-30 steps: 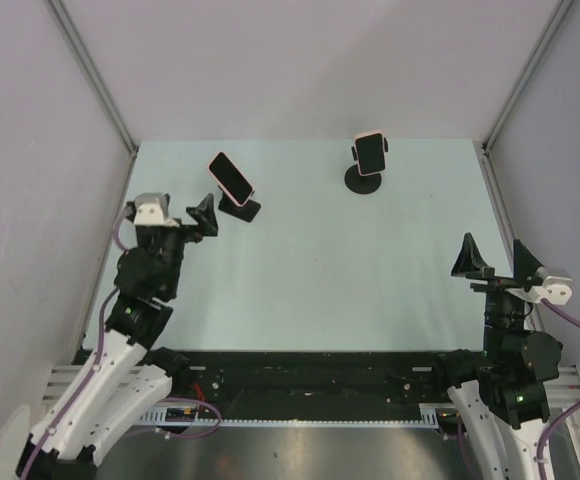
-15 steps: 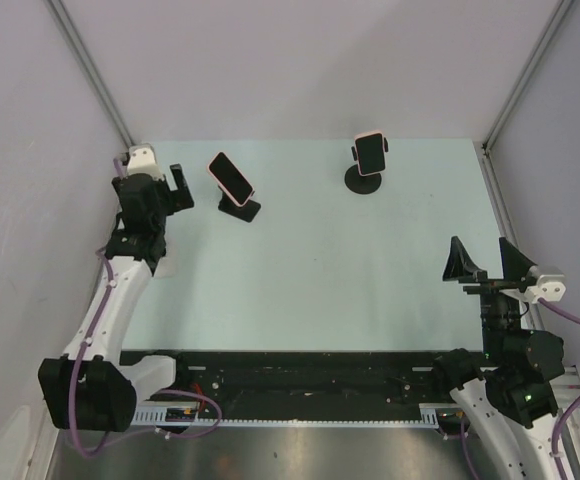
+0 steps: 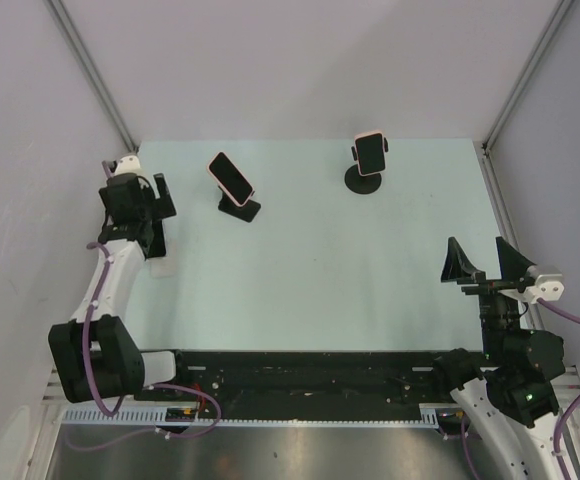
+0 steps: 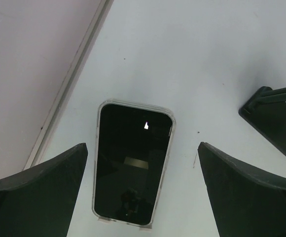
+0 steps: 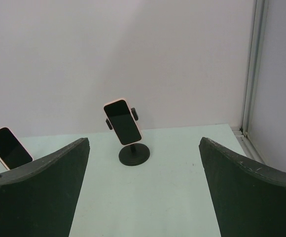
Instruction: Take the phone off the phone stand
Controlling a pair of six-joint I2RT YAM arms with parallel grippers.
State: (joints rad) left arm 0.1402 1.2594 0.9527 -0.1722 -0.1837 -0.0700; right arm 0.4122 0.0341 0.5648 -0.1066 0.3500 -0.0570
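Observation:
Two phones stand on stands at the back of the table. A pink-edged phone leans on a flat black stand. Another phone is clamped in a round-based stand, which also shows in the right wrist view with its phone. A third phone in a clear case lies flat, screen up, between the fingers of my open left gripper, which hangs above it near the left wall. My right gripper is open and empty at the near right, facing the round stand.
The enclosure's left wall and its metal rail run close beside the flat phone. The base of the flat stand lies to the right of my left gripper. The right wall post stands at the far right.
My left arm has moved left and lower, and now points down over the flat phone. My right gripper has shifted slightly left and stays open.

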